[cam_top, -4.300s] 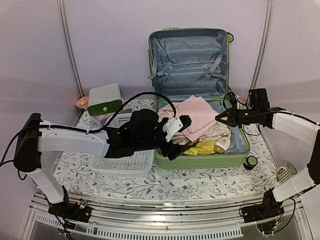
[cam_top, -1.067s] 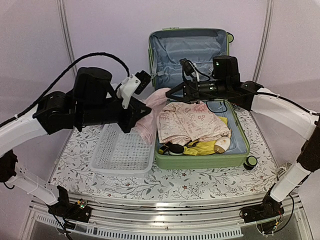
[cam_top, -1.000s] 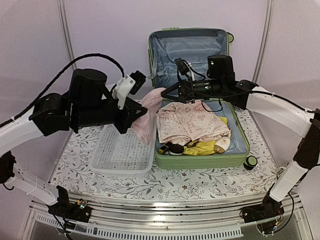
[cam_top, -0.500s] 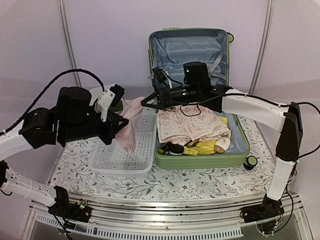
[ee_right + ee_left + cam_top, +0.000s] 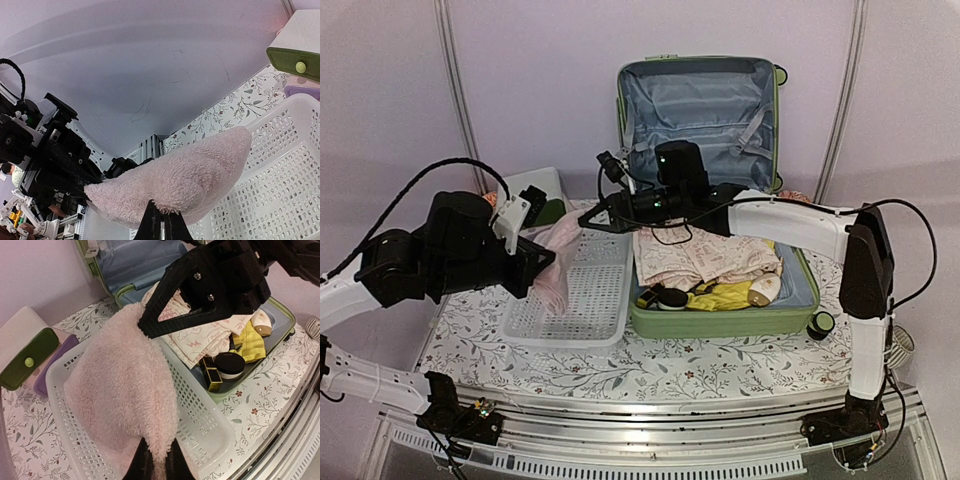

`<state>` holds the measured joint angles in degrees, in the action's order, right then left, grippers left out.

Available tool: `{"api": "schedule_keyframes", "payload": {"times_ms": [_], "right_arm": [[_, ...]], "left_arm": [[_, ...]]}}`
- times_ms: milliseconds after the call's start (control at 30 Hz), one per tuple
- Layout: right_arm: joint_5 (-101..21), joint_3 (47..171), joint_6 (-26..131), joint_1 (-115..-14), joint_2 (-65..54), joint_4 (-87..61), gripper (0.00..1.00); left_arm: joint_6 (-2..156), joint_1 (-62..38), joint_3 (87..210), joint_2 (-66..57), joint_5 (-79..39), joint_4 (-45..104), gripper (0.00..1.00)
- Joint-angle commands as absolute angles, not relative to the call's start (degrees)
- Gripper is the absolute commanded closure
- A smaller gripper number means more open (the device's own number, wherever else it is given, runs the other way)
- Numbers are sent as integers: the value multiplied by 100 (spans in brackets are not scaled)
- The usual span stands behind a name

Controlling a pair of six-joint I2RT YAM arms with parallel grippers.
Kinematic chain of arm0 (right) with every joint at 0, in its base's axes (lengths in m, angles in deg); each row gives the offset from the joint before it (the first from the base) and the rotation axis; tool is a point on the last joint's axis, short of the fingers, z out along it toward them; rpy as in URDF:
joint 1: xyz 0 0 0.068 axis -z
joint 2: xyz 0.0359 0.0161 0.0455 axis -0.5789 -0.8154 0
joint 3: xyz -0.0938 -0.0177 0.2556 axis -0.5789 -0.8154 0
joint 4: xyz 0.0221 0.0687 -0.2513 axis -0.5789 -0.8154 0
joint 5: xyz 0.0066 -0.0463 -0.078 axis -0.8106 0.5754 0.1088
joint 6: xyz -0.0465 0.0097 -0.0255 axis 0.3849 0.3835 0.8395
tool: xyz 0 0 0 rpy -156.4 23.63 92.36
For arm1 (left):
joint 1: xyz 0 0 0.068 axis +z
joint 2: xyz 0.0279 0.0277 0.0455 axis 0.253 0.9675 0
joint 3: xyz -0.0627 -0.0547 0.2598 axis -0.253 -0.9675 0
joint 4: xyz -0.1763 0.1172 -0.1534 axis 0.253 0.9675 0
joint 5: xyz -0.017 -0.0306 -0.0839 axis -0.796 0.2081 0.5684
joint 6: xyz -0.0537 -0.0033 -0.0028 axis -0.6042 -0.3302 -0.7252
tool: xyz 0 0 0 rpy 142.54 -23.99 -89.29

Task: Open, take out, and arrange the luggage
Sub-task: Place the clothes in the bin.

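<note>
The light-green luggage (image 5: 720,322) lies open at centre right, its grey-blue lined lid (image 5: 698,105) standing upright. A patterned pink garment (image 5: 705,255), a yellow item (image 5: 725,295) and a black jar (image 5: 670,297) lie inside it. A fluffy pink towel (image 5: 560,245) hangs between both grippers, over the white perforated basket (image 5: 582,318). My left gripper (image 5: 545,268) is shut on one end of the towel (image 5: 125,400). My right gripper (image 5: 586,222) is shut on the other end (image 5: 175,185). In the left wrist view the luggage rim (image 5: 122,289) shows behind the right gripper.
A white-and-green drawer box (image 5: 532,192) stands at the back left, behind the basket (image 5: 210,425). It also shows in the right wrist view as a drawer box (image 5: 300,45). A black luggage wheel (image 5: 821,322) juts out at the front right, over the floral tablecloth (image 5: 650,375).
Both arms have moved left together, carrying the pink towel from the luggage's left edge to above the basket. The right arm now reaches far across the luggage.
</note>
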<state>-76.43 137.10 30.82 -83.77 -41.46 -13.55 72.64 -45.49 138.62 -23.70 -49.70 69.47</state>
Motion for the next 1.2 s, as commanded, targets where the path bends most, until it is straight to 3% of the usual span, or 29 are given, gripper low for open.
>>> {"api": "schedule_keyframes", "payload": {"times_ms": [0,400,900,1167], "right_arm": [[-6693,13891,3449,-8291,-4508,-1109,98],[-6253,14416,3618,-8474,-5256,-1310,98],[-5719,14928,3855,-8556,-6097,-1631,98],[-5153,14925,4223,-8552,-5992,-2141,97]], "left_arm": [[7156,-4411,13646,-2525,-4787,7432,100],[6973,-4013,13428,-2115,-4920,7788,100],[7017,-3597,14143,-1102,-5577,8716,100],[7217,-3594,13995,-1023,-4676,8136,100]]}}
